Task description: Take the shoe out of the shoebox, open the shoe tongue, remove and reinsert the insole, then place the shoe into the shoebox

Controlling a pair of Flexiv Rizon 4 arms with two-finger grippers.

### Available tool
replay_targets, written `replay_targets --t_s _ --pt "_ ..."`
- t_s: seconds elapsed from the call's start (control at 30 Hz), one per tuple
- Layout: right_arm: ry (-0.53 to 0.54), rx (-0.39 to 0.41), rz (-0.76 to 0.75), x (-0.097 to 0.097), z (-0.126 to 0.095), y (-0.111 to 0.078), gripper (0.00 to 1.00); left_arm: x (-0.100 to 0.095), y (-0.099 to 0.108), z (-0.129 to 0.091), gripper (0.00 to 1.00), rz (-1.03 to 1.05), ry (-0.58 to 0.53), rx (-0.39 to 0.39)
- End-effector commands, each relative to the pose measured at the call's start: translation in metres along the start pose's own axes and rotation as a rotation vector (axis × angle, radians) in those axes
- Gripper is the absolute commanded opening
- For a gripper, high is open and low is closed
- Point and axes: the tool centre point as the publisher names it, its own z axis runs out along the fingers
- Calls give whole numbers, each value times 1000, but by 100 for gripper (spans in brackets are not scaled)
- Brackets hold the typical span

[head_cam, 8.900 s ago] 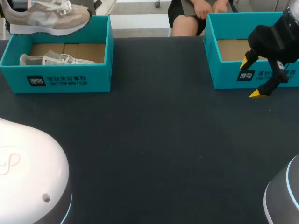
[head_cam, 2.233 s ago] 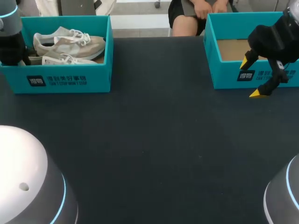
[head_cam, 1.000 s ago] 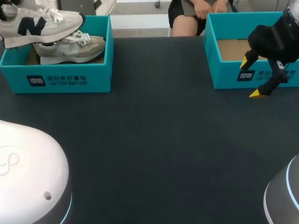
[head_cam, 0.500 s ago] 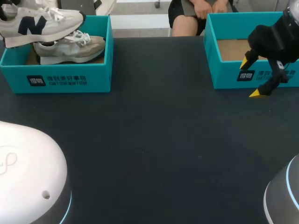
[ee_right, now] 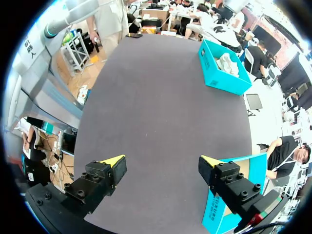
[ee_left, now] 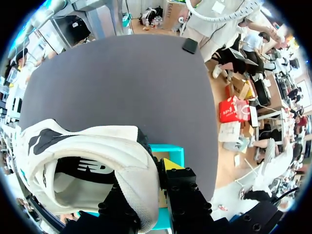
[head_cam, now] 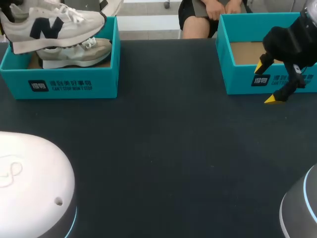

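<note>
A white sneaker [head_cam: 54,26] with a dark logo hangs above the teal left shoebox [head_cam: 64,85], toe pointing right. In the left wrist view my left gripper [ee_left: 155,171] is shut on the heel collar of the white sneaker [ee_left: 83,156], one yellow tip showing beside the collar. A beige shoe [head_cam: 81,52] lies inside the left shoebox under it. My right gripper [head_cam: 266,83] hangs open and empty in front of the teal right shoebox [head_cam: 245,82]. In the right wrist view the right gripper [ee_right: 162,163] has only dark table between its fingers.
The right shoebox [ee_right: 234,187] shows bare cardboard inside. The left shoebox [ee_right: 223,68] sits far across the dark table [head_cam: 163,148] from it. My arms' rounded bases fill the near left [head_cam: 29,183] and near right [head_cam: 302,208] corners.
The white sneaker in my left gripper has shifted to the right above the left shoebox. The right arm has kept still.
</note>
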Motion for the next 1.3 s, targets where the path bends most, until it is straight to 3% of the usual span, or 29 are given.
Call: replay_targets --t_s 0.03,0.23,0.5,0.83,0.93,1.3 --pt "4 3 1 -2 1 1 100 -28 -44 -4 0 -16 91 -91" --pt "4 3 1 -2 1 1 100 -67 -82 -7 0 -18 142 -132" --pt "4 3 1 -2 1 1 100 -107 -118 -8 0 -8 187 -163" --pt "4 3 1 -2 1 1 100 -136 -151 -10 0 19 160 -90" --pt "4 3 1 -2 1 1 100 -149 -165 -8 0 68 196 -105" --pt "4 3 1 -2 1 1 100 -149 -165 -8 0 68 196 -105"
